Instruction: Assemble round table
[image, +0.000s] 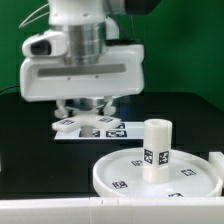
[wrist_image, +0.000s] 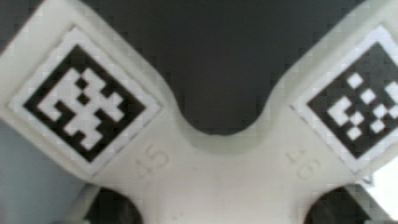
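The large rimmed round disc (image: 120, 175) lies at the front on the exterior view's right. The short cylinder leg (image: 156, 148) stands upright on it, a tag on its side. My gripper (image: 88, 108) is low over the black table behind the disc, towards the exterior view's left. In the wrist view the cross-shaped four-arm piece (wrist_image: 214, 165) fills the picture, two tagged arms spreading away from its hub. The hub spans the whole gap between my dark fingertips (wrist_image: 111, 207). The jaws stand closed against it. In the exterior view the piece is plainly visible below the hand.
The marker board (image: 113, 130) lies flat under and beside the gripper. A white ledge (image: 40, 208) runs along the front edge. A white block (image: 215, 158) stands at the exterior view's right edge. A green backdrop stands behind the table.
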